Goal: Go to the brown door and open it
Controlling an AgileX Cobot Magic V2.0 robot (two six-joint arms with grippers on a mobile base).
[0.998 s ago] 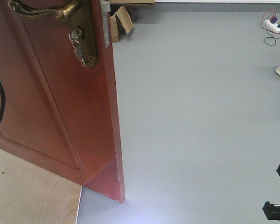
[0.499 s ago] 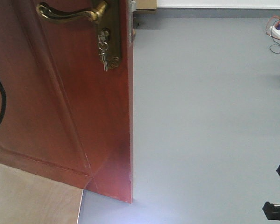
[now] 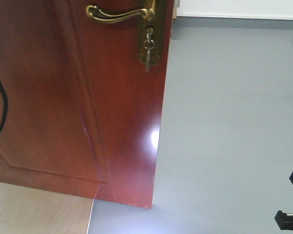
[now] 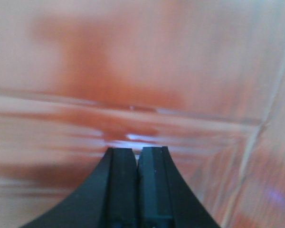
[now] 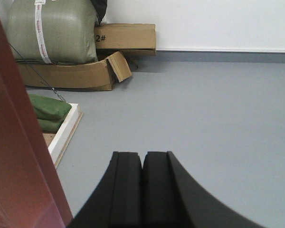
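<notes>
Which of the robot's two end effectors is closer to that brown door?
The left. The left end effector faces the brown door close up, wood filling its view; the right end effector points past the door's edge at open grey floor.

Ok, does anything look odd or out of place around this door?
Small keys hang from the keyhole plate on the brown door. Beyond, a cardboard box sags, flap splayed, under a green sack.

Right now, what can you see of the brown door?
The brown door is glossy reddish-brown wood with raised panel moulding, standing upright, its free edge toward the grey floor. A curved brass lever handle sits by that edge, keys hanging from the brass keyhole plate. The shut left gripper faces it closely; contact unclear.
</notes>
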